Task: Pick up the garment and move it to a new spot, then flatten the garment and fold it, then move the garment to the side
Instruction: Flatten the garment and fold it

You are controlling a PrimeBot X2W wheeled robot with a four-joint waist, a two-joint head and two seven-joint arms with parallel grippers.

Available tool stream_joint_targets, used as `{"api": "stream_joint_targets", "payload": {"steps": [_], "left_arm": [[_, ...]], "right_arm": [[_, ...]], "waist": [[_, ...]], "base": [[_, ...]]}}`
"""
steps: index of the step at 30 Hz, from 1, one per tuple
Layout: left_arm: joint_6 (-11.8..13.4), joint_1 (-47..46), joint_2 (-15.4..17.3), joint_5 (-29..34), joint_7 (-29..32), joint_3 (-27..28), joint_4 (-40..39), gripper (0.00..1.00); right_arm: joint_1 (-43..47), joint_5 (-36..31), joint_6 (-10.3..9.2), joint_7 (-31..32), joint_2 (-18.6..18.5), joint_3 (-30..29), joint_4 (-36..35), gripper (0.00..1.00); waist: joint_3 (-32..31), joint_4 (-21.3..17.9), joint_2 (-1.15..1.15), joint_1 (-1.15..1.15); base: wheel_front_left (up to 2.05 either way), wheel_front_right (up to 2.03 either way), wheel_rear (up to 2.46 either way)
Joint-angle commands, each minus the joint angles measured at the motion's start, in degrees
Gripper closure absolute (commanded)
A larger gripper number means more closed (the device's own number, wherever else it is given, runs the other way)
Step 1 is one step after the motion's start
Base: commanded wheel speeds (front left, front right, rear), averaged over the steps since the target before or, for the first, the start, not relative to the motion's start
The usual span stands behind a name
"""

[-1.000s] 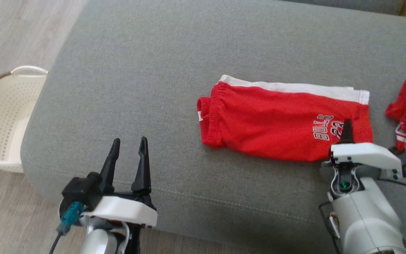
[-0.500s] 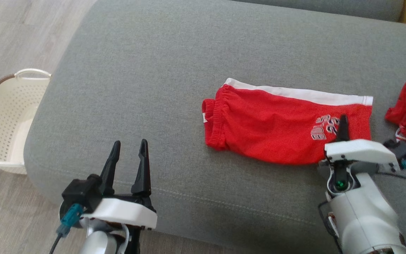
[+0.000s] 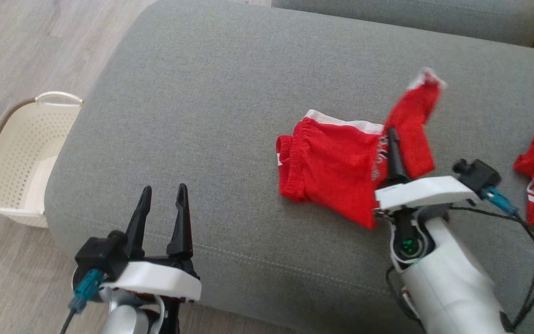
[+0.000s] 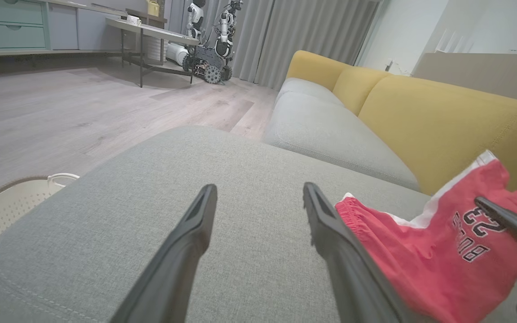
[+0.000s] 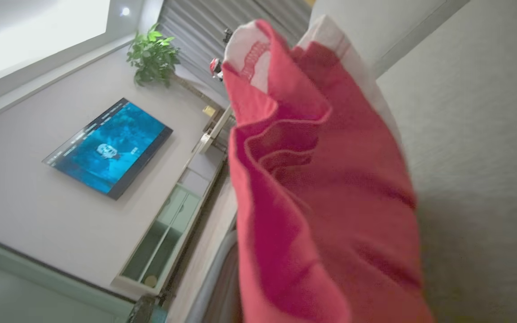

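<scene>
Head view shows rumpled red shorts (image 3: 332,169) on grey woven cushion (image 3: 225,93).

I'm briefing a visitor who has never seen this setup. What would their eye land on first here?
The bright red shorts on the grey sofa cushion stand out most: one end is raised off the cushion, pinched in the shut right gripper. Next come the open left gripper hovering at the cushion's front edge and the white perforated basket on the floor to its left.
</scene>
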Motion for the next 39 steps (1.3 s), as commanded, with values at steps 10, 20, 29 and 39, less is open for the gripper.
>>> {"api": "stream_joint_targets", "payload": {"steps": [10,20,29,39], "left_arm": [[-0.1,-1.4,0.1,-0.2,-0.7,1.6,-2.0,0.0],[0.1,-1.6,0.1,-0.7,-0.7,1.1,-2.0,0.0],[0.4,-1.4,0.1,-1.1,-0.7,1.2,-2.1,0.0],[0.6,-1.6,0.1,-1.0,-0.7,1.4,-3.0,0.0]], "right_arm": [[-2.3,1.6,0.42,-0.3,0.9,11.3,-1.9,1.0],[-4.3,3.6,0.42,-0.3,0.9,17.8,2.0,0.55],[-5.2,5.8,0.42,-0.5,0.9,23.3,1.3,0.0],[-7.7,3.6,0.42,-0.6,0.9,24.1,1.5,0.0]], "waist": [[0.8,1.9,0.0,0.0],[1.4,3.5,0.0,0.0],[2.0,3.7,0.0,0.0],[1.0,0.4,0.0,0.0]], "base": [[0.0,0.0,0.0],[0.0,0.0,0.0],[0.0,0.0,0.0],[0.0,0.0,0.0]]}}
